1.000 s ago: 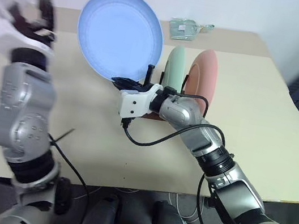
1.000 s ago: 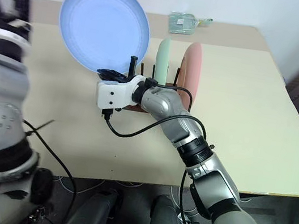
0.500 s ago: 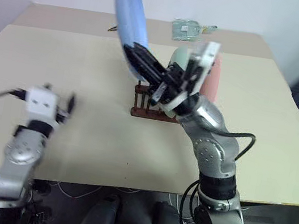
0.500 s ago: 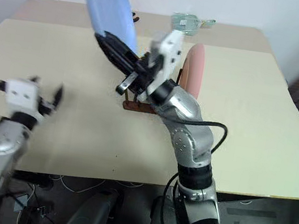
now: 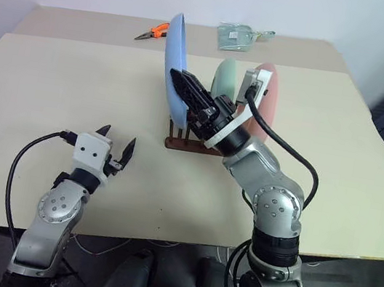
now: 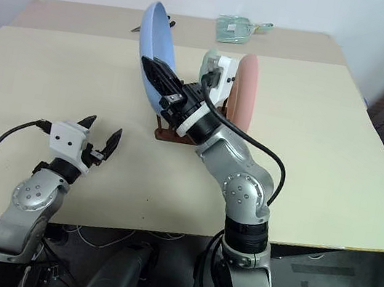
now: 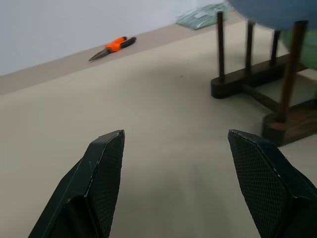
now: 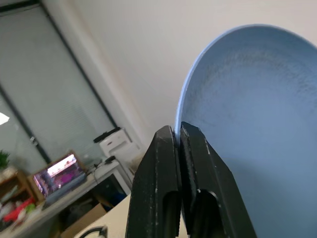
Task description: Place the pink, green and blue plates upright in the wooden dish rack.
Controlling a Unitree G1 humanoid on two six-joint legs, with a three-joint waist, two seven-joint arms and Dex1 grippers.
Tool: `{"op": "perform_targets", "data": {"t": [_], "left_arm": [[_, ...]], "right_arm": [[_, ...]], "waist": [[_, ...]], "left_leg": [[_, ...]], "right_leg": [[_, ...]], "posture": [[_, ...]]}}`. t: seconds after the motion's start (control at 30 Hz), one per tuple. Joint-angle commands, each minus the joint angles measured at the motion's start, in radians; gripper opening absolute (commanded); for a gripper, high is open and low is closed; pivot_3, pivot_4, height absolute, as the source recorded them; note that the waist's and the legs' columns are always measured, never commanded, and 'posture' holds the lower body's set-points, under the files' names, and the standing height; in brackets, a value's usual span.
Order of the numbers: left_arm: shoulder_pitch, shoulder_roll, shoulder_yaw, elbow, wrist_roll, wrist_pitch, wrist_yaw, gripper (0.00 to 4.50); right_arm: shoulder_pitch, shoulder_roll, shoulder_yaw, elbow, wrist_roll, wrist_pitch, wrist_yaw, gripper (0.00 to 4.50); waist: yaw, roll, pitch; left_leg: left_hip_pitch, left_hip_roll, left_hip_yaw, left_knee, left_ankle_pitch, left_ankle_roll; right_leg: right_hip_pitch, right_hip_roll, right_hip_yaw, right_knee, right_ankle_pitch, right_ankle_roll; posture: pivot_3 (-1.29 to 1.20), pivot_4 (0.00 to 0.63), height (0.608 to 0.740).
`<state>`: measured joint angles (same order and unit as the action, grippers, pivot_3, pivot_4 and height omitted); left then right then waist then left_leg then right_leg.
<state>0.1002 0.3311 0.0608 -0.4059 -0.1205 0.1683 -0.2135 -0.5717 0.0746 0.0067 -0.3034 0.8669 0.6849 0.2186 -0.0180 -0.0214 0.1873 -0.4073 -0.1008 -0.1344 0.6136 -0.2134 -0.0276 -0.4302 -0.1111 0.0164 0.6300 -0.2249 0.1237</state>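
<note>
Right gripper (image 5: 186,88), jaws clamped on the blue plate's (image 5: 175,67) rim, holds it on edge above the wooden dish rack (image 5: 185,139). Left gripper (image 5: 116,147), jaws wide apart and empty, hovers near the counter's (image 5: 53,91) front edge.

1. The right gripper (image 5: 186,87) is clamped on the rim of the blue plate (image 5: 174,59), which stands on edge above the near-left end of the wooden dish rack (image 5: 185,141).
2. To the right of that gripper the green plate (image 5: 225,75) stands in the rack, and the pink plate (image 5: 268,101) stands just beyond it.
3. The left gripper (image 5: 115,147), jaws apart, hangs over the table (image 5: 54,84), left of and nearer than the rack.
4. The pliers (image 5: 151,32) lie on the table well behind the left gripper.
5. A packet (image 5: 236,36) lies behind the right gripper at the table's far edge.
</note>
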Motion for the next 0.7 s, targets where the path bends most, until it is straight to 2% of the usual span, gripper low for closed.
{"op": "perform_targets", "data": {"t": [0.03, 0.07, 0.13, 0.2, 0.33, 0.47, 0.6, 0.7], "left_arm": [[0.002, 0.004, 0.002, -0.058, -0.009, 0.0, -0.024, 3.38], [0.002, 0.003, 0.002, -0.061, -0.007, 0.003, -0.027, 3.38], [0.0, 0.0, 0.0, -0.062, -0.002, 0.005, -0.031, 3.51], [-0.001, -0.001, -0.003, -0.063, 0.002, 0.006, -0.035, 3.51], [0.003, -0.005, -0.007, -0.063, 0.007, 0.007, -0.039, 3.51], [0.008, -0.007, -0.014, -0.063, 0.016, 0.005, -0.045, 3.51], [-0.004, -0.013, -0.018, -0.058, 0.015, 0.007, -0.049, 3.51], [-0.016, -0.019, -0.02, -0.049, 0.009, 0.008, -0.054, 3.51]], "right_arm": [[-0.06, 0.031, -0.057, 0.044, 0.054, 0.015, -0.056, 0.0], [-0.067, 0.024, -0.054, 0.053, 0.046, 0.021, -0.055, 0.0], [-0.074, 0.011, -0.044, 0.058, 0.029, 0.026, -0.045, 0.6], [-0.084, -0.006, -0.027, 0.056, 0.003, 0.024, -0.03, 1.45], [-0.11, -0.057, 0.029, 0.028, -0.091, -0.018, 0.009, 3.53], [-0.148, -0.135, 0.084, 0.003, -0.225, -0.087, 0.057, 3.53], [-0.188, -0.257, 0.131, -0.01, -0.38, -0.177, 0.126, 3.53], [-0.191, -0.305, 0.107, -0.015, -0.378, -0.168, 0.166, 3.53]], "waist": [[0.0, 0.001, 0.0], [0.001, 0.001, 0.0], [0.001, 0.001, 0.0], [0.001, 0.001, 0.0], [0.0, 0.001, 0.001], [0.001, 0.001, 0.001], [0.003, 0.001, 0.001], [0.003, 0.001, 0.0]], "left_leg": [[0.0, 0.0, 0.0, 0.0, 0.0, 0.0], [0.0, 0.0, 0.0, 0.0, 0.0, 0.0], [0.0, 0.0, 0.0, 0.0, 0.0, 0.0], [0.0, 0.0, 0.0, 0.0, 0.0, 0.0], [0.0, 0.0, 0.0, 0.0, 0.0, 0.0], [0.0, 0.0, 0.001, 0.0, 0.0, 0.0], [0.0, 0.0, 0.001, 0.0, 0.0, 0.0], [0.0, 0.0, 0.001, 0.0, 0.0, 0.0]], "right_leg": [[0.0, 0.0, 0.0, 0.0, 0.0, 0.0], [0.0, 0.0, 0.0, 0.0, 0.0, 0.0], [0.0, 0.0, 0.0, 0.0, 0.0, 0.0], [0.0, 0.0, 0.0, 0.0, 0.0, 0.0], [0.0, 0.0, 0.0, 0.0, 0.0, 0.0], [0.0, 0.0, 0.0, 0.0, 0.0, 0.0], [0.0, 0.0, 0.0, 0.0, 0.0, 0.0], [0.0, 0.0, 0.0, -0.001, 0.0, 0.0]], "posture": [[0.0, 0.15, 0.732], [0.0, 0.15, 0.732], [0.0, 0.15, 0.732], [0.0, 0.15, 0.732], [0.0, 0.15, 0.732], [0.0, 0.15, 0.732], [0.0, 0.15, 0.732], [0.0, 0.15, 0.732]]}}
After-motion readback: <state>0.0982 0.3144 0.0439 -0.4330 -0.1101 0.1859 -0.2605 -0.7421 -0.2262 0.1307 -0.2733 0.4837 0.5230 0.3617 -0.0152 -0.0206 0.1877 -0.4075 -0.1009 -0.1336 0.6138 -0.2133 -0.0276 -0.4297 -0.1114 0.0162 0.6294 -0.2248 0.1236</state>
